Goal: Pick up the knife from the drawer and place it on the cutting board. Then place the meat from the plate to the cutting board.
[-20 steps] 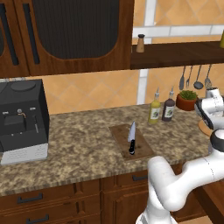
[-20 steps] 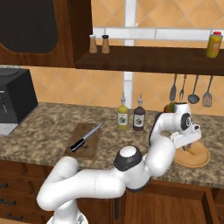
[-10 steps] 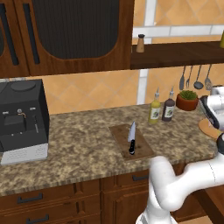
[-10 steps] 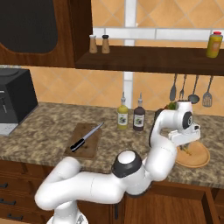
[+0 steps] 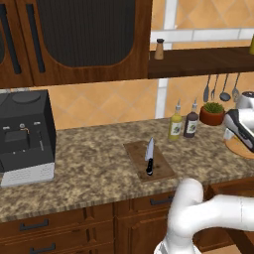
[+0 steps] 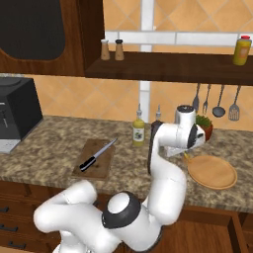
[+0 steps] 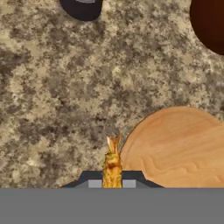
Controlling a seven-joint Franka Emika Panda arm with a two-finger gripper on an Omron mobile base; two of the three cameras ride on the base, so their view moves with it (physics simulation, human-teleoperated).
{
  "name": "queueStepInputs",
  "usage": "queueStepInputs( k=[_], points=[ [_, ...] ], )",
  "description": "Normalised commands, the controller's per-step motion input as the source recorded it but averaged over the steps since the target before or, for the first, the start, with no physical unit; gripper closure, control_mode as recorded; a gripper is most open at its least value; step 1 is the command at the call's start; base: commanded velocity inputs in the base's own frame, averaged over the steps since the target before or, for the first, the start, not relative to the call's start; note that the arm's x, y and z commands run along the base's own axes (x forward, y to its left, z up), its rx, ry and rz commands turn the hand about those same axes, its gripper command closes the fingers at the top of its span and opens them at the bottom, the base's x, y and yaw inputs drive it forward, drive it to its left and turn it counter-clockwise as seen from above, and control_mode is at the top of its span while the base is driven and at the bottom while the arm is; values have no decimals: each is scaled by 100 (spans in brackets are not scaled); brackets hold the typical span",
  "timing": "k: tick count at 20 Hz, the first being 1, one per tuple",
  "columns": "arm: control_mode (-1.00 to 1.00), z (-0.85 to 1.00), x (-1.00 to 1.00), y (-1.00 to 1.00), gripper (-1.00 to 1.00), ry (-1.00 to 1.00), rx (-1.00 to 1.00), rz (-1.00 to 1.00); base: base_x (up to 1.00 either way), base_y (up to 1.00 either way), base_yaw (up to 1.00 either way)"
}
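**Meat's in the fingers, knife's on the board**

My gripper (image 7: 112, 183) is pinched on the meat (image 7: 112, 162), bottom center of the hand view. The plate (image 7: 175, 144) sits lower right there, over speckled counter (image 7: 65, 96). In the left base view, the knife (image 5: 149, 155) lies on the board (image 5: 149, 159), mid-frame.

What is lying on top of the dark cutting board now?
The knife lies on the cutting board, black handle toward the front edge, blade toward the wall. The board part under it is covered. The meat sits between the jaws, beside the plate.
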Motion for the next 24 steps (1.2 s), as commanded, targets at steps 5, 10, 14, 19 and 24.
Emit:
queueStepInputs(
  k=[5, 10, 14, 19, 24],
  points=[
    [-100, 38, -20, 100, 100, -33, 0, -3, 0, 0, 0],
    [-100, 29, -1, 100, 100, -8, 0, -7, 0, 0, 0],
    [-100, 5, 11, 100, 100, 2, -2, -12, 0, 0, 0],
    [-100, 0, 12, 100, 100, 27, -1, -9, 0, 0, 0],
    [-100, 0, -2, 100, 100, 15, 4, -1, 0, 0, 0]
  ],
)
